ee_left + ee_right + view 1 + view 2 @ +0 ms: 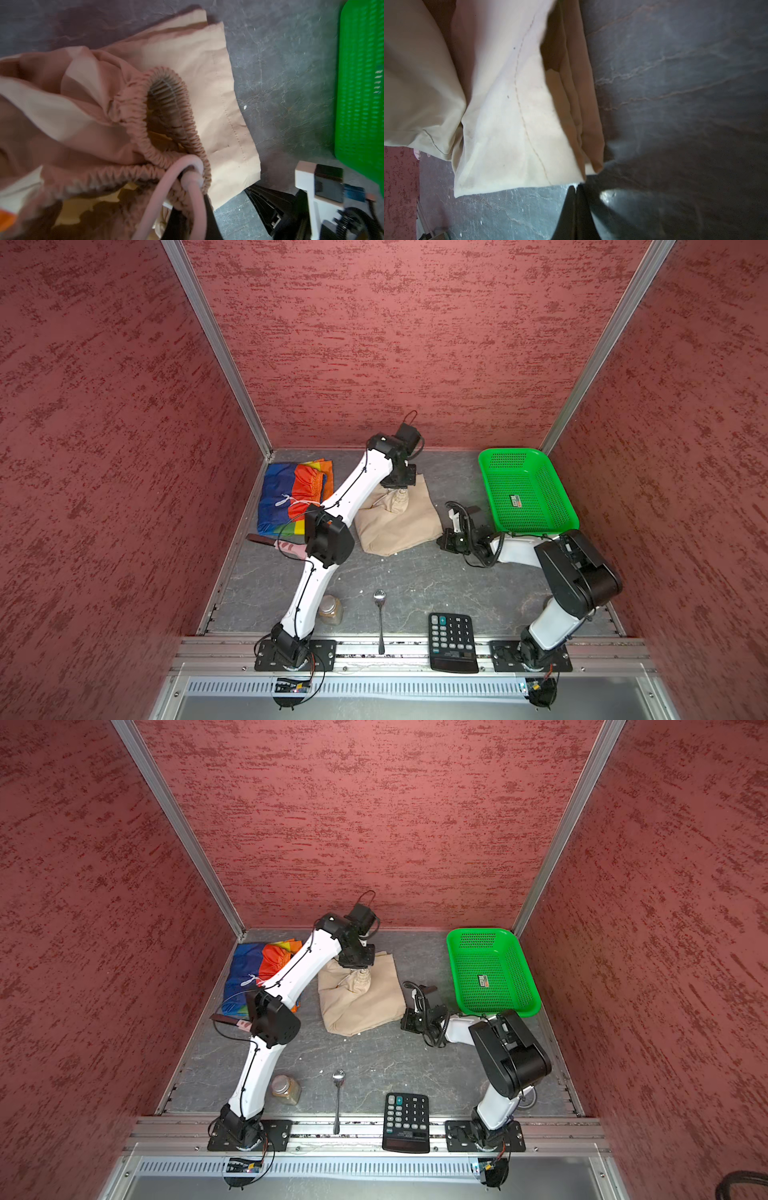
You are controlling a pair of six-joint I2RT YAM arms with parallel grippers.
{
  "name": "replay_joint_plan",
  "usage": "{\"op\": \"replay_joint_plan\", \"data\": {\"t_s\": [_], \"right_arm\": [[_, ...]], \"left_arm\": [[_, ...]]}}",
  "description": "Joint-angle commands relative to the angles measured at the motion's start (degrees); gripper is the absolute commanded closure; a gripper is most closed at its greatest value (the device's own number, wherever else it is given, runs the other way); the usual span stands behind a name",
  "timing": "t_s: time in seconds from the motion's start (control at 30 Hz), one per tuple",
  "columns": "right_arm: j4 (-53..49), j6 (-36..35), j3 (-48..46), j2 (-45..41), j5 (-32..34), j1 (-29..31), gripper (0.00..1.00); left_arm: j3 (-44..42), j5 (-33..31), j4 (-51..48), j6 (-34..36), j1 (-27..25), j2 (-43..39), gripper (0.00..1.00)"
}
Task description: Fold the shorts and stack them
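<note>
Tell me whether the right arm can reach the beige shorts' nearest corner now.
Probably yes. The right claw, shut, sits just off a corner of the beige shorts with only bare table between; it must open first. The left claw grips the waistband, clear of that corner.

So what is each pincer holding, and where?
Left pincer grips the beige shorts by the gathered waistband; right pincer is shut at their hem, apparently empty.

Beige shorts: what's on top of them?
The left hand is shut on the gathered waistband, holding it bunched above the rest of the beige shorts. A drawstring loops beside the fingers. In both top views the wrist covers the fingertips.
</note>
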Motion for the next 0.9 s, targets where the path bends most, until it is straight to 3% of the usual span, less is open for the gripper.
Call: {"op": "replay_joint_plan", "data": {"t_s": [0.0,0.27,0.3,0.33,0.37,0.43,0.6,0.73,0.87], "right_arm": [[-0.78,1.12,-1.9,1.14,2.14,-0.55,1.0],[1.32,1.47,-2.32,4.12,1.14,-0.81,1.0],[1.75,1.51,-2.41,4.49,0.8,-0.84,1.0],[2.04,1.64,-2.51,4.82,0.47,-0.86,1.0],[2.26,1.72,-2.59,4.9,0.14,-0.81,1.0],[2.27,1.73,-2.76,4.72,-0.01,-0.82,1.0],[-0.4,1.06,-3.25,1.8,0.76,-0.86,1.0],[-6.17,0.17,-2.66,-5.24,3.82,-0.81,1.0],[-12.83,-3.15,1.63,-12.87,7.47,-0.82,1.0]], "left_arm": [[1.86,0.35,-4.25,1.28,-1.99,3.19,1.0],[1.12,-0.29,-2.86,1.51,-5.24,5.28,0.97],[0.88,0.13,-2.44,1.49,-5.35,5.24,0.76],[0.77,1.21,-1.9,1.33,-5.26,5.32,0.44],[0.68,2.0,-1.56,0.97,-5.33,5.36,0.23],[0.65,3.2,-0.85,0.15,-5.16,5.13,0.13],[-0.96,9.22,3.63,-2.39,-3.86,1.2,0.12],[-8.7,10.66,11.26,-3.47,-2.88,-8.64,0.17],[-23.75,5.66,18.7,-3.5,-1.43,-22.64,0.46]]}}
